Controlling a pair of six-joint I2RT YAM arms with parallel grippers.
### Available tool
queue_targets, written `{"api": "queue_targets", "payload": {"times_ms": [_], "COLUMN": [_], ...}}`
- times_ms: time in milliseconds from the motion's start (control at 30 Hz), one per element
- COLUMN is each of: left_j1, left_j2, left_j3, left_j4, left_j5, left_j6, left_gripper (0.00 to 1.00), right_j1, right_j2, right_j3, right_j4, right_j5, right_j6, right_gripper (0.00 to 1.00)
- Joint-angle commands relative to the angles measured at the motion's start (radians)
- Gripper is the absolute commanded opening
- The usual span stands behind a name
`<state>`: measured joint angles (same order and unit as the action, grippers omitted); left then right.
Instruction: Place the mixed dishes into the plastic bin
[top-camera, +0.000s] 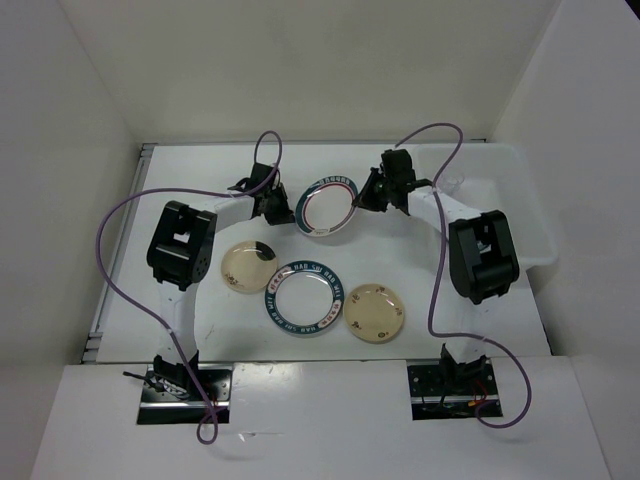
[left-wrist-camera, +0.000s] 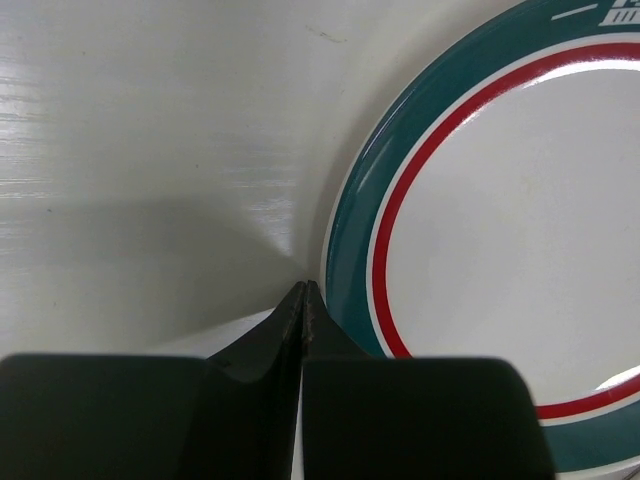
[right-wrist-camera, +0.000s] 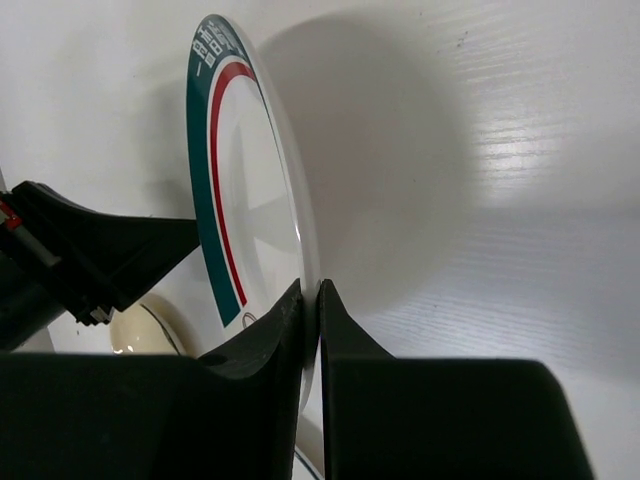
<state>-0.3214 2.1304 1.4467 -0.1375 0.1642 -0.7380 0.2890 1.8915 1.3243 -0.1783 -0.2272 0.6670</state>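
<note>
The right jaws are clamped on the rim of a red-ringed plate (top-camera: 328, 207), with the thin edge running down between the two dark fingers (right-wrist-camera: 270, 340). From that wrist the plate is seen almost edge-on. It has a glossy white face, a thin red ring, and a broad teal band at the rim carrying white markings. It casts a soft shadow on the white counter (top-camera: 200, 170) beyond it.

The left jaws are pressed together with nothing between them. Their tips (left-wrist-camera: 290, 330) sit right at the opposite rim of the same plate, so the plate lies between the two sets of jaws. Whether the tips actually touch the rim cannot be told.

The plastic bin (top-camera: 525, 200), a translucent white tub with a lipped rim, stands just behind and outboard of the right jaws, well apart from the left ones.

Three more dishes lie flat on the counter on the arm-base side of both jaws. A cream plate (top-camera: 249, 265) sits below the left jaws, and a second cream plate (top-camera: 375, 312) below the right jaws. Between them is a white plate with a dark teal patterned rim (top-camera: 305, 297).
</note>
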Motion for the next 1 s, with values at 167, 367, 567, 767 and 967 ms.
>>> {"api": "queue_targets", "payload": {"times_ms": [167, 367, 567, 767, 967], "left_j1": [-0.027, -0.027, 0.025, 0.125, 0.209], "left_j2": [0.037, 0.002, -0.232, -0.459, -0.613], "left_j3": [-0.011, 0.067, 0.067, -0.025, -0.083], "left_j4": [-0.05, -0.155, -0.198, -0.198, -0.255], "left_j5": [-0.02, -0.087, -0.242, -0.262, -0.25], "left_j6": [0.006, 0.075, 0.167, 0.189, 0.248], "left_gripper": [0.0, 0.33, 1.0, 1.0, 1.0], "right_j1": [0.021, 0.021, -0.056, -0.227, -0.397], "right_j2": [0.083, -0.018, -0.173, -0.376, -0.495], "right_j3": [0.11, 0.176, 0.219, 0.219, 0.24], "right_j4": [0.031, -0.09, -0.226, -0.343, -0.483], "right_j5": [-0.136, 0.135, 0.258, 0.316, 0.449], "right_j6": [0.011, -0.066, -0.086, -0.118, -0.153], "right_gripper": [0.0, 0.0, 0.0, 0.0, 0.0]}}
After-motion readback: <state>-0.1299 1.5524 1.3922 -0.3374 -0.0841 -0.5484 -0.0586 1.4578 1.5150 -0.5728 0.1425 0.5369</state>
